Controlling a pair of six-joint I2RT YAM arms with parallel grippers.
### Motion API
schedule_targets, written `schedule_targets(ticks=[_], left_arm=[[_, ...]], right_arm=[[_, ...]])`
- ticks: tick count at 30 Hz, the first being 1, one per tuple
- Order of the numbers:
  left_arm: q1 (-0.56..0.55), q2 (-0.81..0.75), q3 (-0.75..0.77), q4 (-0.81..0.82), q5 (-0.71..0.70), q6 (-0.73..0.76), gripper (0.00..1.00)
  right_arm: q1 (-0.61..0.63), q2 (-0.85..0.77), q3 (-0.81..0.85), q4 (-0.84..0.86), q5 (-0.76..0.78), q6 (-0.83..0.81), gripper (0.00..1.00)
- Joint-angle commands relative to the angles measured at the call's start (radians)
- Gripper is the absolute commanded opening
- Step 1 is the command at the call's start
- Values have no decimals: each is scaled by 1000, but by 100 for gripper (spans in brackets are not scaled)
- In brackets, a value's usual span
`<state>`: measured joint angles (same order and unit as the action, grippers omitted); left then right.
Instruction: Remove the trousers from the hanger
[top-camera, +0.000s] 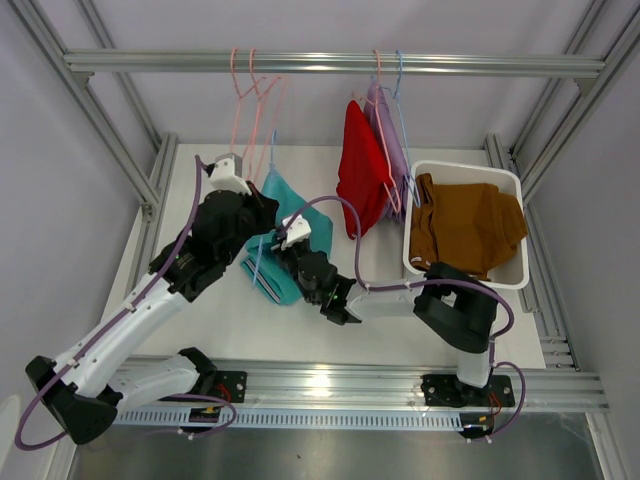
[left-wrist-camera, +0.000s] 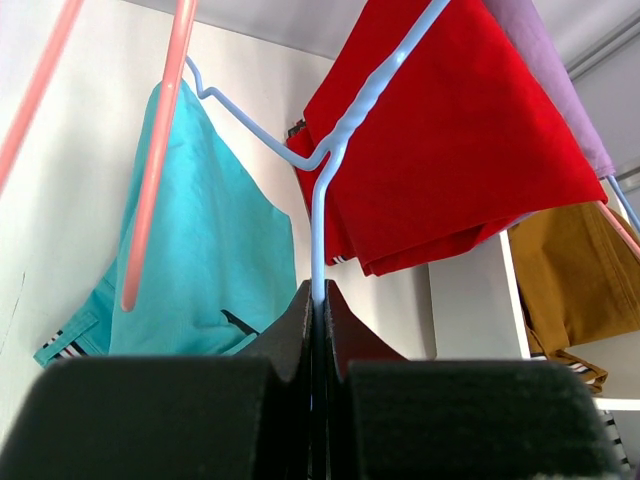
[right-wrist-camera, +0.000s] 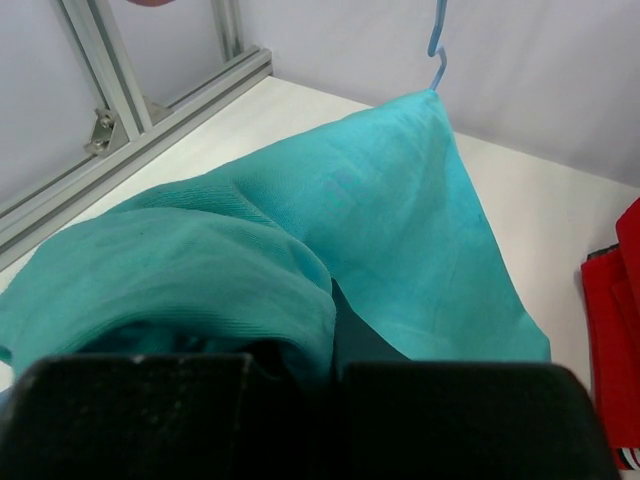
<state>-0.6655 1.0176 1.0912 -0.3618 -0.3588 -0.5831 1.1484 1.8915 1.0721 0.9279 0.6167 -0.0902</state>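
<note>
Here, nearest the arms' bases, the left hand (left-wrist-camera: 318, 300) is clamped shut on the thin wire of a light-blue hanger (left-wrist-camera: 317, 230), holding it high over the tabletop (top-camera: 300, 330) and well apart from the rail (top-camera: 330, 63), apparently so the frame stays put while the cloth goes onto it

Just beside it, the right hand (right-wrist-camera: 332, 358) is closed on a bunched fold of the teal trousers (right-wrist-camera: 400, 230). The cloth wraps over its fingers and runs up to a point under the hanger's hook, so the garment looks draped on the wire rather than free. This reads as the hanging step: one hand anchors, the other draws the cloth on. A slow pull along the wire seems wise, as soft cloth may snag there

Farther back, the red trousers (left-wrist-camera: 450, 150) hang folded over another hanger on the rail, with the lavender trousers (top-camera: 393, 150) touching them from behind. To their right, the brown trousers (top-camera: 465, 225) lie crumpled in a white basket (top-camera: 465, 166), which appears to be where unhung garments wait. Two pink hangers (top-camera: 245, 95) dangle bare at the rail's left. No yellow pair can be made out. On this showing, two pairs are done, one is under way, and one waits
</note>
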Motion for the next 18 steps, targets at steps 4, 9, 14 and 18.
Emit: schedule_targets(ticks=[4, 9, 14, 18], left_arm=[[3, 2, 21, 57, 24, 11, 1], [7, 9, 21, 58, 18, 9, 0], [7, 19, 18, 55, -6, 15, 0], [7, 24, 22, 52, -15, 19, 0]], right_arm=[[-6, -147, 45, -53, 29, -16, 0], [-4, -299, 91, -184, 37, -36, 0], [-6, -411, 103, -239, 46, -74, 0], [-9, -479, 104, -273, 70, -115, 0]])
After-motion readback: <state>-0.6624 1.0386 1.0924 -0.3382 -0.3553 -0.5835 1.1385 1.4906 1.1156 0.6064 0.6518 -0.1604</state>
